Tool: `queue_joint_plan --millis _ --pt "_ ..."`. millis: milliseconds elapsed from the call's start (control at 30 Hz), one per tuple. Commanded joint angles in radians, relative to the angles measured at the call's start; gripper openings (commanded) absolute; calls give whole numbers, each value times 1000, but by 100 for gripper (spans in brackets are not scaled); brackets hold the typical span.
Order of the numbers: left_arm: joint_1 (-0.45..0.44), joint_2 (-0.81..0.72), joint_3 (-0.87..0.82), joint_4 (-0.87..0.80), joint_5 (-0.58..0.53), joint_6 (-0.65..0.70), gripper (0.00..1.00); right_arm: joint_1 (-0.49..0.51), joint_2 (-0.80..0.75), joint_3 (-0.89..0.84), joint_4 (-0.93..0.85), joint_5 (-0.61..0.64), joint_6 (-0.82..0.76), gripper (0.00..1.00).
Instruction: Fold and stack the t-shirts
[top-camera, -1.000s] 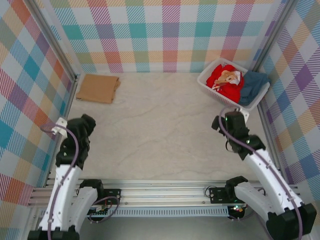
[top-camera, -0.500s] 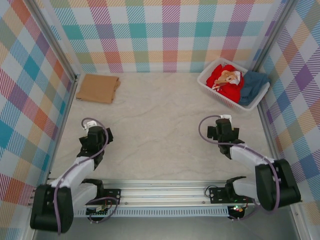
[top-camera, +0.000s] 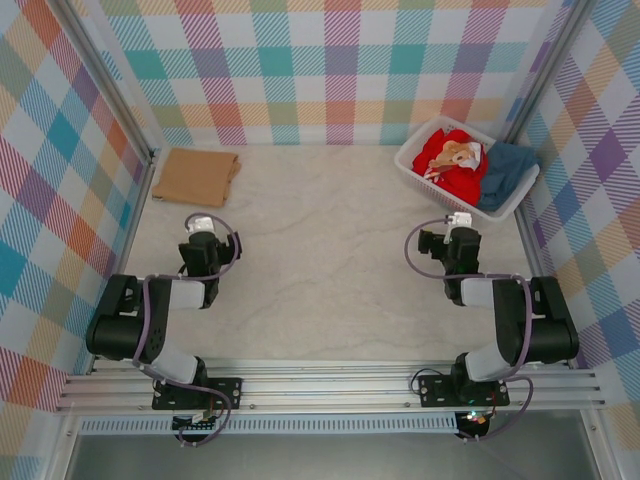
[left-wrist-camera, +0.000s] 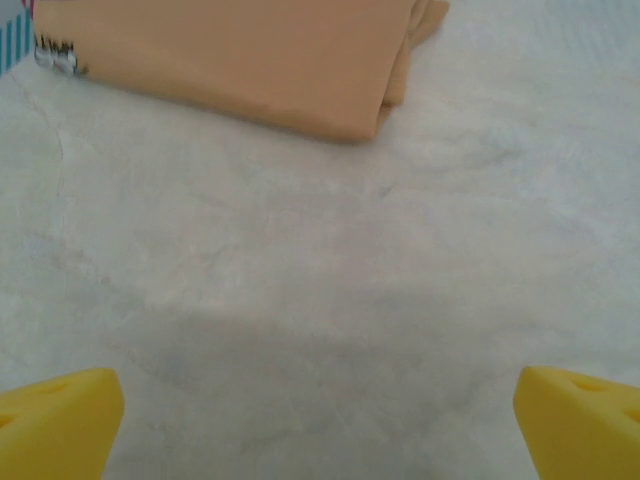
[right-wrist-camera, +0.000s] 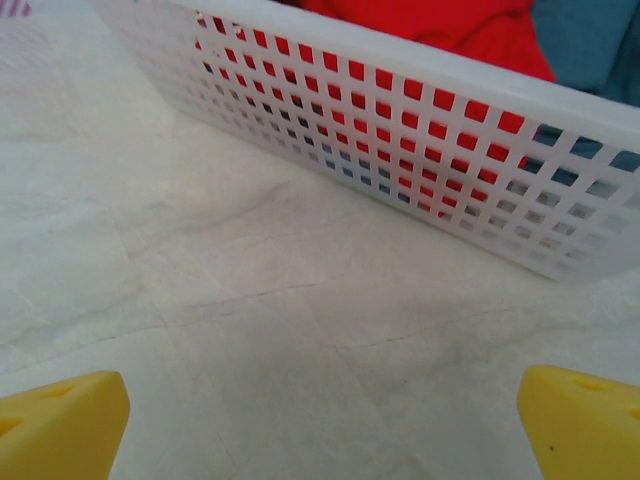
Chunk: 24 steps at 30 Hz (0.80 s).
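Jaws on both sides stand wide with nothing between them: the left gripper (left-wrist-camera: 320, 425) hangs low over the matte, marbled table (top-camera: 330, 250), facing the tan shirt (left-wrist-camera: 240, 60), which lies folded flat in the far left corner; the right gripper (right-wrist-camera: 320, 425) faces the white slatted basket (right-wrist-camera: 400, 130), where the red shirt (right-wrist-camera: 450, 25) sits crumpled beside the teal shirt (right-wrist-camera: 590, 40), which seems to drape over the rim. All are light, limp cloth that will sag and drag, so I would pinch a bunched ridge of the red one from above, clear of the stiff plastic wall
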Motion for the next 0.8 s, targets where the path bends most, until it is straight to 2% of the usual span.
queue_joint_plan --millis 0,100,767 --pt "8 22 -12 143 10 14 100 -7 19 -40 155 -51 -3 100" --pt "8 15 0 106 10 10 100 -20 28 9 77 -60 9 100" --pt "-5 15 -3 116 -7 21 100 -20 27 0 98 -64 5 100"
